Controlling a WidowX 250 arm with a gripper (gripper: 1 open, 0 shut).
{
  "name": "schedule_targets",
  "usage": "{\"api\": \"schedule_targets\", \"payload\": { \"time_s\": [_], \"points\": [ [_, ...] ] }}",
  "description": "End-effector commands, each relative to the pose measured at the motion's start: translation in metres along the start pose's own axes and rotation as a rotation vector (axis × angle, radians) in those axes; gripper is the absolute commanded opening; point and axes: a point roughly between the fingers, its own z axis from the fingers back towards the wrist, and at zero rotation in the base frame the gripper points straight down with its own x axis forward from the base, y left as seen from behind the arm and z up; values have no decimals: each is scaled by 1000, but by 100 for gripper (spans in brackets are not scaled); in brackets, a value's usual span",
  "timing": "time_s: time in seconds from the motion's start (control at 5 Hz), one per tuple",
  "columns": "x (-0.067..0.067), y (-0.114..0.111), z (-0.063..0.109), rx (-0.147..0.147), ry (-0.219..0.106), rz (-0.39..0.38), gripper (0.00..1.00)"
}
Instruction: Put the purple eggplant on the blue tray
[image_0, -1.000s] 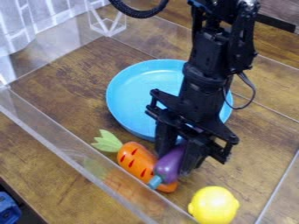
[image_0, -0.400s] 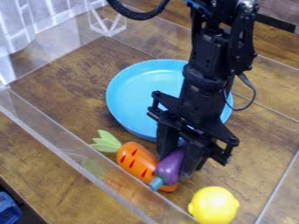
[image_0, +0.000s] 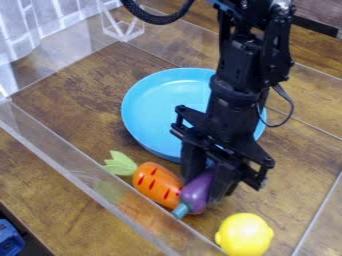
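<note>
The purple eggplant (image_0: 195, 192) lies on the wooden table beside the orange carrot, its teal stem tip pointing toward the front wall. My gripper (image_0: 205, 182) points straight down over it, and its black fingers are shut on the eggplant's upper end. The blue tray (image_0: 158, 100) sits just behind, round and shallow, partly covered by the arm. The eggplant rests outside the tray, near the clear front wall.
An orange carrot (image_0: 154, 181) with green leaves touches the eggplant on the left. A yellow lemon (image_0: 245, 234) sits at the front right. A clear plastic wall (image_0: 80, 160) runs along the front-left edge of the wooden table (image_0: 80, 80).
The carrot and eggplant have barely moved; the gripper stays shut on the eggplant in the same spot.
</note>
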Motion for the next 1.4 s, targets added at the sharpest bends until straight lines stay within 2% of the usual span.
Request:
{"api": "schedule_targets", "payload": {
  "time_s": [0.0,1.0,1.2],
  "points": [
    [3,0,21,-17,-78,-5,0],
    [5,-1,24,-46,-95,-62,0],
    [3,4,30,-27,-88,-72,0]
  ]
}}
